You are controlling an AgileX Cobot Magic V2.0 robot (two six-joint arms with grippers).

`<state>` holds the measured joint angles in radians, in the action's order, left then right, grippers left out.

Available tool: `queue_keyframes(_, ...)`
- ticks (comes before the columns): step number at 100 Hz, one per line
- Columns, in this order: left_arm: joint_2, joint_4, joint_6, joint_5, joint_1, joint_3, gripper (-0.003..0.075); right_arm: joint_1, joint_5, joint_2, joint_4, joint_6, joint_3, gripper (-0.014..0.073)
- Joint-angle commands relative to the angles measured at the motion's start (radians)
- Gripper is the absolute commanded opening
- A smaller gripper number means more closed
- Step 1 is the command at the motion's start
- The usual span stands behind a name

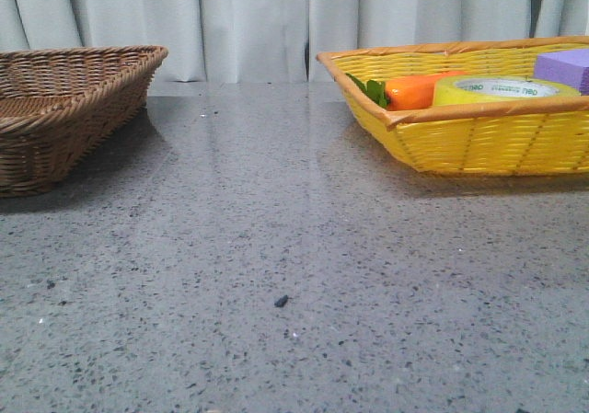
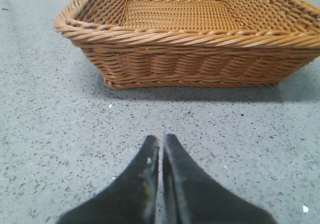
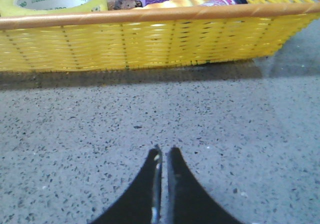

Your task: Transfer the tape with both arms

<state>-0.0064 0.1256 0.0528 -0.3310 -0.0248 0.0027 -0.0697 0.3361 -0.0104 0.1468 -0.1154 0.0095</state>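
Tape (image 1: 504, 89) sits flat in the yellow basket (image 1: 479, 142) on the table's right side, wedged between the orange carrot (image 1: 419, 91) and the purple block (image 1: 563, 66), w/ its top just above the rim. Neither arm shows in the front view, so you're working off the wrist cams. Right gripper (image 3: 162, 151) hangs low over the table (image 1: 276, 275) in front of the yellow basket, jaws pressed together w/ only a hairline slit, holding nothing. Left gripper (image 2: 161, 140) is the same: jaws closed, empty, facing the brown wicker basket (image 2: 200, 39), which looks bare inside. Risks, as I judge them: you need the right jaws wide before reaching in, or they'll just shove the roll. Basket wall is between gripper and roll, so a low approach could catch the rim and drag or tip the basket; come from above. Roll is wide and lying flat w/ neighbours close by, so a finger may land on the carrot or block instead, and a grip across the slick outer face could slip; one finger through the core looks safer. Handoff mid-air is the other weak spot, if the left closes before it's properly around the roll. Writing: green letters on the white core read approx "deli", repeated; can't confirm more. A dark item w/ a pinkish label also sits in the basket, text too small to read.
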Motion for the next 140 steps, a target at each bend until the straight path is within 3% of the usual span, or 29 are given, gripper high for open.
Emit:
queue_keyframes(1, -0.029, 0.011, -0.007, 0.048, 0.002, 0.009, -0.0021, -0.004, -0.014, -0.018, 0.001, 0.004, 0.022, -0.0074)
queue_keyframes(140, -0.029, 0.013, -0.007, 0.094, 0.002, 0.009, -0.0020, -0.004, -0.014, -0.018, 0.001, 0.004, 0.022, -0.0074)
